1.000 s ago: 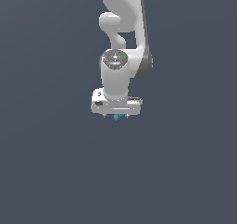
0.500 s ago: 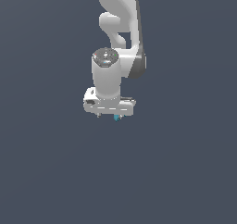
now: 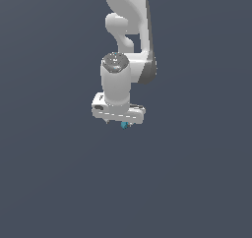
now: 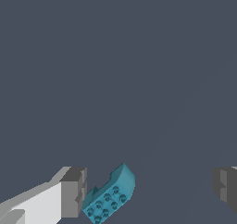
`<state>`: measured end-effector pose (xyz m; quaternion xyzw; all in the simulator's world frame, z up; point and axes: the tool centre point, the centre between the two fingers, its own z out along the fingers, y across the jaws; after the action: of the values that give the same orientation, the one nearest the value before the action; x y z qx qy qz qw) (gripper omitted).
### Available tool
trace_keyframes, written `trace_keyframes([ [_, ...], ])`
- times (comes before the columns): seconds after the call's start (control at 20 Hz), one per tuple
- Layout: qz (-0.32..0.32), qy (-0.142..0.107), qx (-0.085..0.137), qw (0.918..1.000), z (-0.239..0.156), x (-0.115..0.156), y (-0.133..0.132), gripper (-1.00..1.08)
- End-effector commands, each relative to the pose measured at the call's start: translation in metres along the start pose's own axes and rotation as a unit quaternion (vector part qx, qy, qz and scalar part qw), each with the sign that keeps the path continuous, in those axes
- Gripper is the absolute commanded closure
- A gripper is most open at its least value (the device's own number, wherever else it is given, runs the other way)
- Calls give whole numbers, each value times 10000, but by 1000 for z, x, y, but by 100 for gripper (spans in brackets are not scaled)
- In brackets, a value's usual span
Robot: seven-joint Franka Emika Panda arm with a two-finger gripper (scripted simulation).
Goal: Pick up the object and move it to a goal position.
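Showing studded teal-blue blocky object [image 4: 109, 196] between wide-apart, ridged grey fingers [image 4: 74, 192].

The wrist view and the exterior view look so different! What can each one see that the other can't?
Only the wrist view shows the studs on the teal-blue piece and the two grey fingers standing wide apart, the piece right beside one of them. Only the exterior view shows the whole white arm reaching down from above. Both show the gripper, the teal piece under it and the plain dark grey background.
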<state>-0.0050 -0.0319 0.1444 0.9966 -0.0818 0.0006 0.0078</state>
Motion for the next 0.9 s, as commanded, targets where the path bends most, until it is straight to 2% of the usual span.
trace_keyframes([
  [0.0, 188, -3, 9, 9998, 4, -4, -3, -92],
  [0.4, 1076, -16, 44, 9942, 20, -23, -14, -92],
  [0.65, 1708, -26, 61, 9853, 32, -37, -20, -92],
  [0.85, 2212, -33, 69, 9752, 40, -48, -25, -92],
])
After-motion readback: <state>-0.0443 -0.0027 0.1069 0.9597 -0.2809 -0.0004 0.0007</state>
